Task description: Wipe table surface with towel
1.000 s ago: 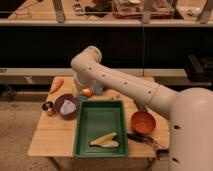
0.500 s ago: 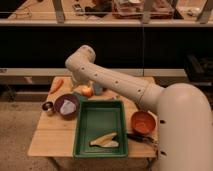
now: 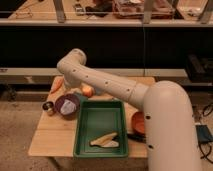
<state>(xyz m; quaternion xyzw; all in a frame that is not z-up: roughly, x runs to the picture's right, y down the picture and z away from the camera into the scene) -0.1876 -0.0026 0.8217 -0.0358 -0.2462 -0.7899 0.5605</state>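
A white crumpled towel [image 3: 69, 106] lies in a dark purple bowl [image 3: 60, 102] at the left of the wooden table [image 3: 55, 137]. My white arm [image 3: 107, 85] reaches from the lower right across the table and bends at an elbow [image 3: 73, 61] above the bowl. My gripper [image 3: 76, 94] hangs down from the elbow, just behind the bowl's right rim and beside the towel. Most of it merges with the arm.
A green tray [image 3: 100, 115] in the table's middle holds a pale yellow piece [image 3: 104, 140]. An orange bowl [image 3: 137, 122] sits at its right. A carrot [image 3: 57, 84], an orange round fruit [image 3: 88, 91] and a small tin [image 3: 48, 107] stand around the purple bowl. Dark shelves stand behind.
My arm has swung left and slightly down, so the elbow and gripper now sit over the purple bowl's back edge. The objects on the table have not moved.
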